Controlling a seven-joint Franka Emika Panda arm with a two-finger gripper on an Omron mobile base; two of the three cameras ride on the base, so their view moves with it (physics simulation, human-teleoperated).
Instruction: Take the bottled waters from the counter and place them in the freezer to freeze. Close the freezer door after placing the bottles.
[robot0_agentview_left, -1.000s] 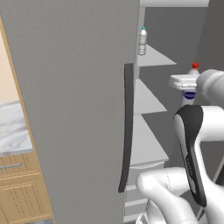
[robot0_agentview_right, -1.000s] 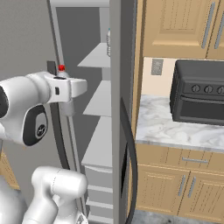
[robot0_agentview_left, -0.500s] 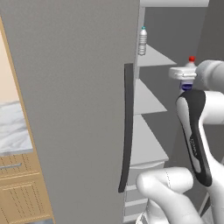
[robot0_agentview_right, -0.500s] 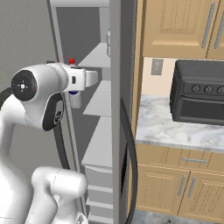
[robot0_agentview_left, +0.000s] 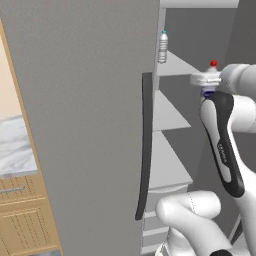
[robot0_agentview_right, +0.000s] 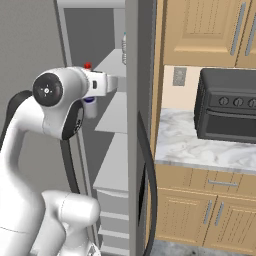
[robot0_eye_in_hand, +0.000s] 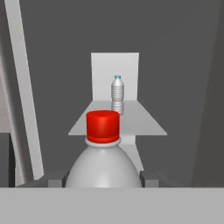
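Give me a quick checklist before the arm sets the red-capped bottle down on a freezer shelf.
1. Grip: the gripper jaws sit either side of the red-capped bottle; ok.
2. Bottle upright, cap up: ok.
3. Freezer door swung open: ok.
4. Teal-capped bottle already standing on the upper shelf: ok.
5. Free shelf space in front of that bottle: ok.
6. Carried bottle's base above shelf level: cannot tell; the base is hidden in the hand view.
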